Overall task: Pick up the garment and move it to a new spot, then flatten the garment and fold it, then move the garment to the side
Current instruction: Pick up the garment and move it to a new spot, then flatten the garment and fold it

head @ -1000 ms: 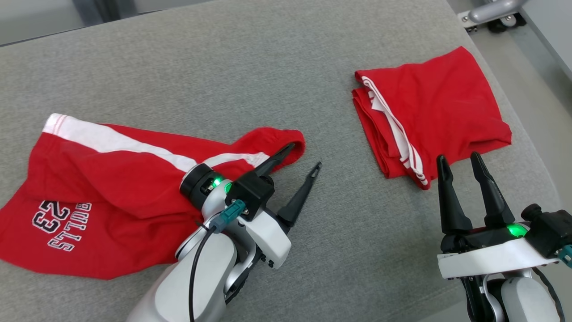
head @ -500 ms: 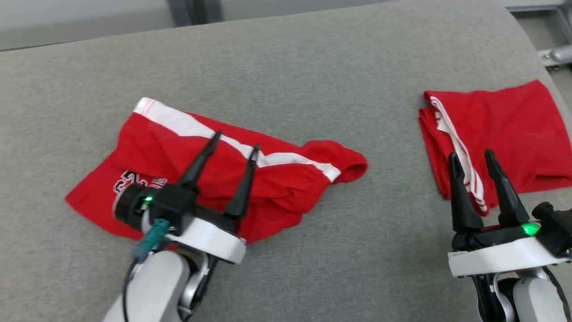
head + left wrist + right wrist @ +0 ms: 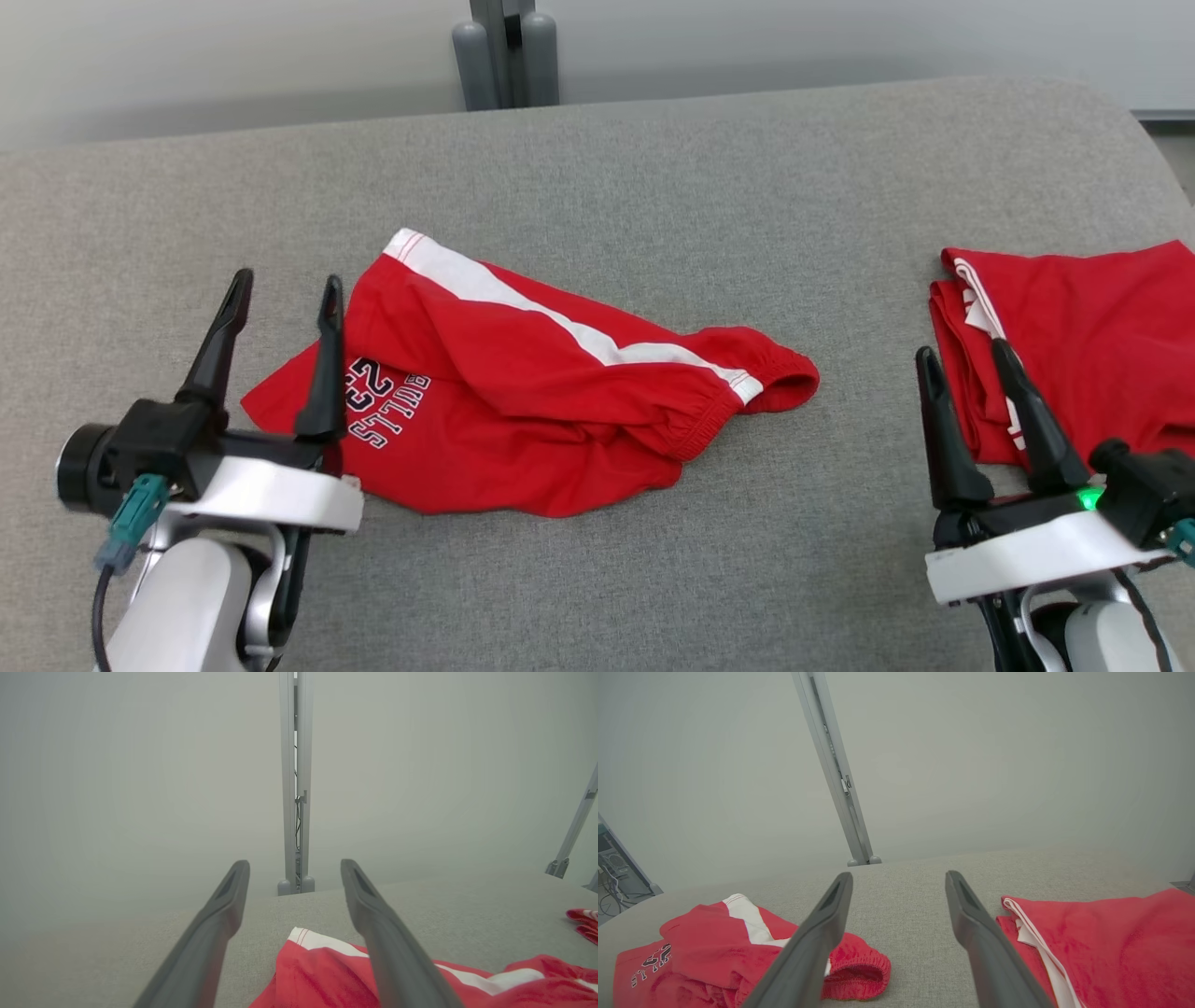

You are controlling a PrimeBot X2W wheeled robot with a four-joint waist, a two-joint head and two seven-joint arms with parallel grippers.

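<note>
at the near edge of the grey padded surface, the left gripper and right gripper stand with jaws apart, both empty. mid-surface lies the crumpled red garment, its left corner partly behind a left finger. at right, a folded red cloth is cut off by the frame edge and partly screened by the right fingers.

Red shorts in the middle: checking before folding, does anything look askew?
Yes. The shorts lie rumpled and slanted on the grey surface, one layer flopped over; the other red garment is neatly folded.
</note>
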